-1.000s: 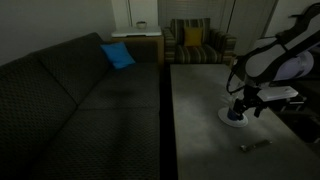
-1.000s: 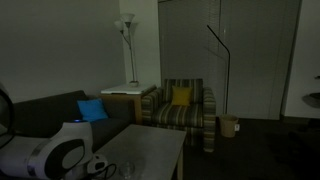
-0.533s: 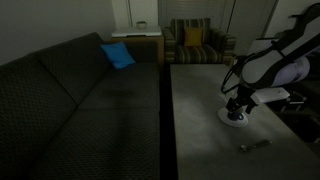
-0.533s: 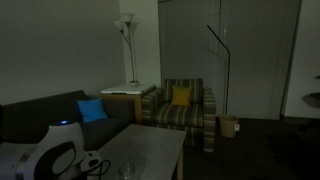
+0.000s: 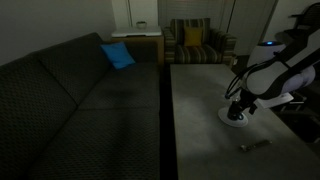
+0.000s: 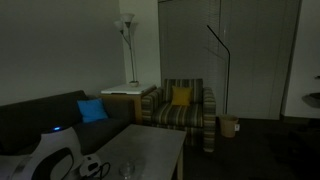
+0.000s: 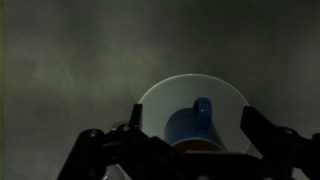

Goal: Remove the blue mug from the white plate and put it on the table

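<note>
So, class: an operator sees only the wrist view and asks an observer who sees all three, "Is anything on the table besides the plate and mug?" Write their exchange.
Observer: Yes. A grey stick lies on the table, apart from the plate.
Operator: Fine. The mug sits inside my open claw. What's beside the table?
Observer: A dark sofa runs along its long side.
Operator: And past the far end?
Observer: A striped armchair with a yellow cushion.
</note>
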Robot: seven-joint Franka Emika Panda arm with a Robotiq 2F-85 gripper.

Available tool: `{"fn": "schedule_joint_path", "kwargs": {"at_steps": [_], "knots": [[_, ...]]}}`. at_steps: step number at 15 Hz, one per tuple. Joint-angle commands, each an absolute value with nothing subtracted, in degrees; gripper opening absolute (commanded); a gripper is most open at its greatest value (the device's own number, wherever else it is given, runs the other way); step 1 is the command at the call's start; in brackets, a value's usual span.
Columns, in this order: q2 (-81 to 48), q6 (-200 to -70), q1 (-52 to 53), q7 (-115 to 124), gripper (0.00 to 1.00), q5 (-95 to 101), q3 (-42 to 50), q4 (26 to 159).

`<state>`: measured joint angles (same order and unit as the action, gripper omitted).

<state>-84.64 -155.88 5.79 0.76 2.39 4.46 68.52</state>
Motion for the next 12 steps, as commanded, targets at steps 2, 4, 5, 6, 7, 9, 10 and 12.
{"fn": "schedule_joint_path", "kwargs": {"at_steps": [2,4,5,6,7,9,10,12], "knots": [[-84.64,-156.92,4.28,-0.16,0.93,3.09,2.87,69.31],[-84.64,-156.57,3.58,-0.77,0.76,2.84,1.94,69.31],[-84.64,-156.46,3.4,-0.95,0.72,2.82,1.67,69.32],[-84.64,-156.36,3.17,-1.21,0.6,2.8,1.37,69.34],[-84.64,-156.28,3.02,-1.34,0.53,2.78,1.19,69.36],[-84.64,-156.2,2.84,-1.53,0.38,2.78,0.96,69.44],[-84.64,-156.16,2.81,-1.57,0.31,2.8,0.94,69.47],[-84.64,-156.19,2.8,-1.54,0.21,2.82,0.97,69.52]]}}
